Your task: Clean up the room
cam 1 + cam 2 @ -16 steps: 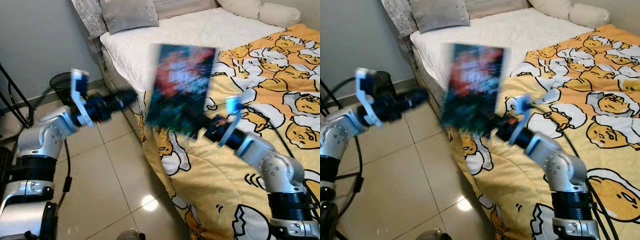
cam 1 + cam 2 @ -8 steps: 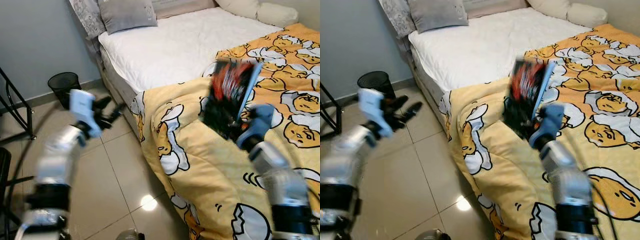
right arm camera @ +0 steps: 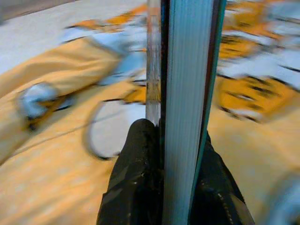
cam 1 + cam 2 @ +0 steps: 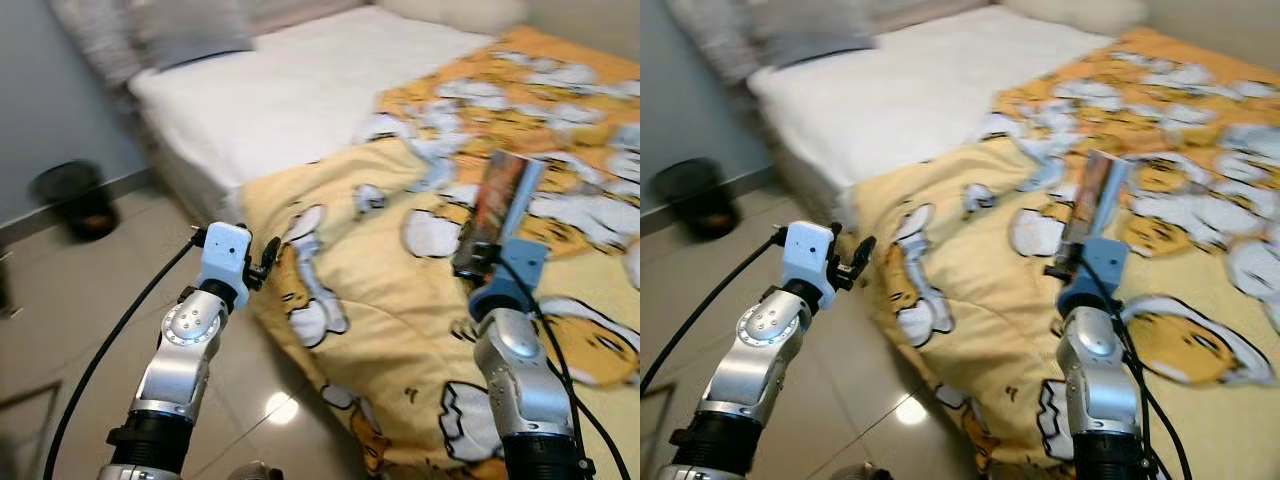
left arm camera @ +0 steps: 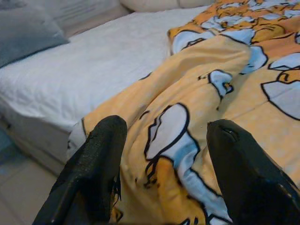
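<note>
My right gripper [image 4: 476, 258] is shut on a book [image 4: 502, 195] with a dark, colourful cover, held upright and edge-on above the yellow cartoon-egg blanket [image 4: 380, 300]. In the right wrist view the book's page edge [image 3: 185, 89] rises between the two black fingers [image 3: 138, 178]. My left gripper [image 4: 266, 262] stands open with nothing in it, at the blanket's hanging edge by the bedside. In the left wrist view its fingers [image 5: 101, 159] frame a fold of the blanket [image 5: 187, 93].
The bed's white mattress [image 4: 300, 90] lies beyond the blanket, with a grey pillow [image 4: 190, 30] at its head. A black bin [image 4: 70, 195] stands on the tiled floor [image 4: 90, 300] at the left, near the wall. The head views are blurred.
The camera has swung, shifting the whole scene. My right arm has carried the book rightward and turned it edge-on. My left arm has come in from the left to the blanket's edge.
</note>
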`<state>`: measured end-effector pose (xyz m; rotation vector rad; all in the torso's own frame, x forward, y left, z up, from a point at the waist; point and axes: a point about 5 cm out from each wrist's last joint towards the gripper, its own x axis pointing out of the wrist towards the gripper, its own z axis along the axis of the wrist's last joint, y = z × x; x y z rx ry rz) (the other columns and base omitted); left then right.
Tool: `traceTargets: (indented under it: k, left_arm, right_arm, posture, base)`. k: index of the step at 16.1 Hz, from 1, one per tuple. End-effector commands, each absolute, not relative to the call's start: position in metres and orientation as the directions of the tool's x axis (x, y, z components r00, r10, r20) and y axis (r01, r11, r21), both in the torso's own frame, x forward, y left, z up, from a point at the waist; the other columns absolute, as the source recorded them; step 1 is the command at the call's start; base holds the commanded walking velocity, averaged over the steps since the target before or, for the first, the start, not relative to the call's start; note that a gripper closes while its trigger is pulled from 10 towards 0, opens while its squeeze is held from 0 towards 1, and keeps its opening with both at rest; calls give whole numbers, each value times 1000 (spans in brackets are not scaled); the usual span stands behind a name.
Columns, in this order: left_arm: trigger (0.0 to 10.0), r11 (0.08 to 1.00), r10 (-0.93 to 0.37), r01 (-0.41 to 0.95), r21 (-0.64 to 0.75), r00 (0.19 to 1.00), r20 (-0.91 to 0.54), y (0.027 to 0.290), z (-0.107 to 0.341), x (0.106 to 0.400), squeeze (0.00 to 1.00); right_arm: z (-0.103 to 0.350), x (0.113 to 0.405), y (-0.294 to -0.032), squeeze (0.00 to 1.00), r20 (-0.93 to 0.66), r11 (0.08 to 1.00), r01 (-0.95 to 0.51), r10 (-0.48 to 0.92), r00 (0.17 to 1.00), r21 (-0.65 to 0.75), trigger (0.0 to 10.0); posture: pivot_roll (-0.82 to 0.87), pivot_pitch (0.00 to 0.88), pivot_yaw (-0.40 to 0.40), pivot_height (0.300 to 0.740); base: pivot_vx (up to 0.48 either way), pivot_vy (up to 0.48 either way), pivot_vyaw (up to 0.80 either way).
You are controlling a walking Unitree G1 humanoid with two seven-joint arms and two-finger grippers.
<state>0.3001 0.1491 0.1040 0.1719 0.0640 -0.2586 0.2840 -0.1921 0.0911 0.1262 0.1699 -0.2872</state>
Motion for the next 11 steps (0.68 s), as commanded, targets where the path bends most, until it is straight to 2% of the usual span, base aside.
traceTargets:
  k: [1, 3, 7, 8, 9, 11]
  left_arm:
    - [10000, 957, -212, 222, 188, 975, -70, 156, 107, 300, 0]
    - [10000, 963, -164, 169, 210, 986, -43, 163, 112, 303, 0]
    - [10000, 960, -163, 167, 223, 986, -38, 164, 113, 301, 0]
    - [10000, 962, -156, 160, 219, 987, -38, 166, 112, 300, 0]
    - [10000, 965, -147, 152, 215, 988, -38, 168, 112, 300, 0]
    - [10000, 966, -140, 144, 217, 990, -37, 171, 112, 299, 0]
  right_arm:
    - [99, 286, -190, 0, -144, 942, 300, -280, 949, 147, 10000]
    - [99, 285, -189, 0, -129, 928, 328, -308, 942, 177, 10000]
    - [101, 287, -191, 0, -91, 914, 360, -349, 933, 186, 10000]
    - [100, 287, -192, 0, -95, 914, 378, -367, 925, 149, 10000]
    - [94, 288, -193, 0, -157, 909, 400, -381, 911, 120, 10000]
    - [87, 287, -188, 0, -213, 923, 353, -318, 924, 154, 10000]
  posture:
    - [-28, 0, 39, 740]
    - [-31, 0, 48, 740]
    - [-29, 0, 50, 740]
    - [-28, 0, 49, 740]
    - [-25, 0, 45, 740]
    - [-20, 0, 39, 740]
  base:
    - [0, 442, -775]
    - [0, 458, -769]
    - [0, 480, -788]
    - [0, 480, -800]
    - [0, 480, -800]
    - [0, 480, -784]
